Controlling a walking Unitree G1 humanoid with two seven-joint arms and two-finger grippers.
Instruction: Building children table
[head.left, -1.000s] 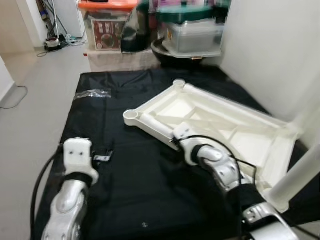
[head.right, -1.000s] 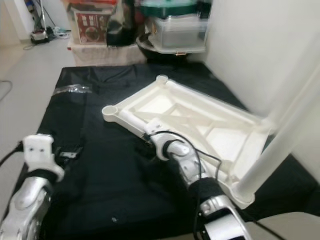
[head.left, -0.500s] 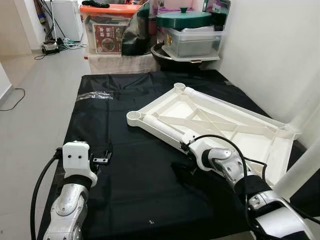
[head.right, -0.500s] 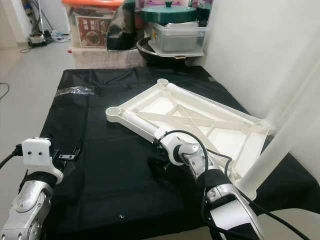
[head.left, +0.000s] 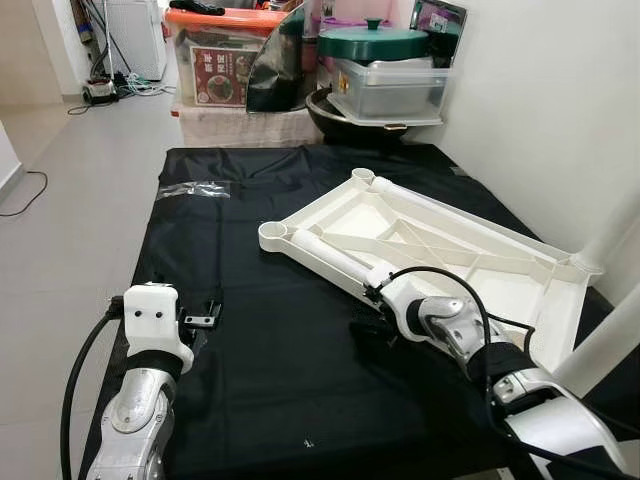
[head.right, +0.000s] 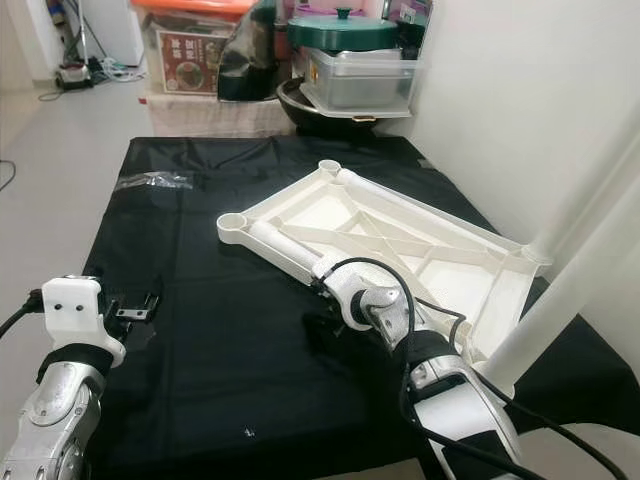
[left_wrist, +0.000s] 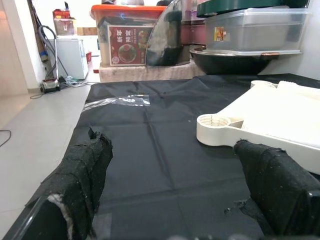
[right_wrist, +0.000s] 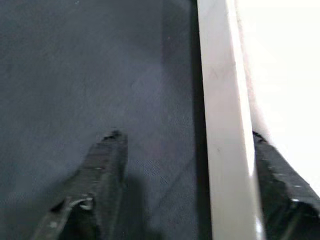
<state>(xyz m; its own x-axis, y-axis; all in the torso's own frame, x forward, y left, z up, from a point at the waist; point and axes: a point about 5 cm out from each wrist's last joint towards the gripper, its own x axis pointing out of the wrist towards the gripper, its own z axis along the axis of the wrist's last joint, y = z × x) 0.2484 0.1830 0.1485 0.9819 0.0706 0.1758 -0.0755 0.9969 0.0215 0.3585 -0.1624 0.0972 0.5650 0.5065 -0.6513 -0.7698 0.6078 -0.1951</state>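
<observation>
My right gripper (right_wrist: 182, 200) straddles the tabletop (head.left: 470, 265) rim, fingers spread, nothing clamped. A shallow bite may slip. My left gripper (left_wrist: 175, 195) hangs released.

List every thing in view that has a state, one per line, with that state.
Table top: upside down on the black mat, two legs fitted.
Table legs: standing upright in their corner sockets.
Right gripper: open, straddling the table top's rim.
Left gripper: open, empty.
Storage box: lid on.
</observation>
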